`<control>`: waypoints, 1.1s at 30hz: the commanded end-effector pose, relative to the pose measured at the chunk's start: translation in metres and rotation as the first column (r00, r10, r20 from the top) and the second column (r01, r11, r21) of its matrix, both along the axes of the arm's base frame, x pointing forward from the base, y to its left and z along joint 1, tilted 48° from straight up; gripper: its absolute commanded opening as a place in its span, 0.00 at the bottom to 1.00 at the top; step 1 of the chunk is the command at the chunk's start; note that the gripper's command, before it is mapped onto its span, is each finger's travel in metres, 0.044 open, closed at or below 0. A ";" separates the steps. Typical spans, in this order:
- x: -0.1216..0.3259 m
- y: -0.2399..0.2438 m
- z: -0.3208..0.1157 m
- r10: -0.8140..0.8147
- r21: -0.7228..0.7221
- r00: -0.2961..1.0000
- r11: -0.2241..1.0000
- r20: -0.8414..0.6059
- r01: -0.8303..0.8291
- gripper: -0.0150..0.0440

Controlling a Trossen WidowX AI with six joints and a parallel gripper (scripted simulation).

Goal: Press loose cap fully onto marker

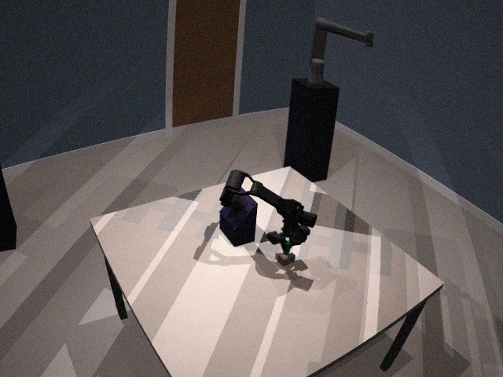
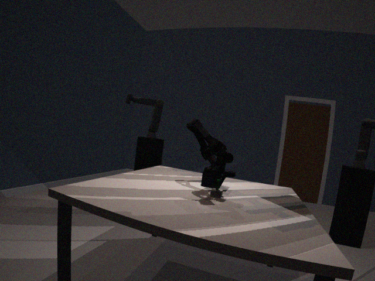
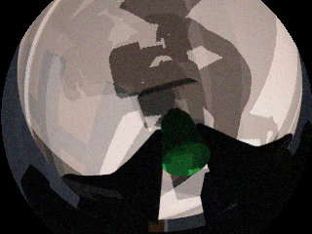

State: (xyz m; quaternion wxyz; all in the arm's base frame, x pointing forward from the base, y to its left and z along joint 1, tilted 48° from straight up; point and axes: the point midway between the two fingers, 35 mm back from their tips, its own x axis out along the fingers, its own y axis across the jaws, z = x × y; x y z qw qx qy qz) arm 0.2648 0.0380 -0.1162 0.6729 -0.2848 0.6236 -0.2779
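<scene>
Table (image 1: 211,324) under slanting bars of light is carrying everything at this moment, with the arm (image 1: 268,196) reaching out from its dark blue base block (image 1: 238,224) toward the middle of the surface. Beyond the table, a dark pedestal with a second, idle arm (image 1: 310,129) is standing by the wall near an orange door (image 1: 205,60).

At the end of the reach, the tool (image 1: 288,243) is pointing down and gripping the green cap (image 3: 183,150), which is showing clearly between the dark fingers in the wrist view. Directly under it, the small grey holder block (image 1: 285,258) is sitting on the table; in the top view the cap is appearing just above the block, and in the wrist view the block is lying just beyond the cap. The marker itself is hidden by the cap and the fingers, so whether the cap is already riding on its tip or hanging just over it cannot be told.

As a judgement, the job is looking roughly past halfway: the cap is picked up and brought over the holder. Pressing it fully home until it clicks, letting go and pulling the arm away are all appearing to be left. From the exterior view the tool (image 2: 213,180) is hovering low over the block's shadowed spot.
</scene>
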 end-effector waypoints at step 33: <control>-0.005 0.056 0.051 0.000 0.004 1.000 1.000 -0.001 0.000 1.00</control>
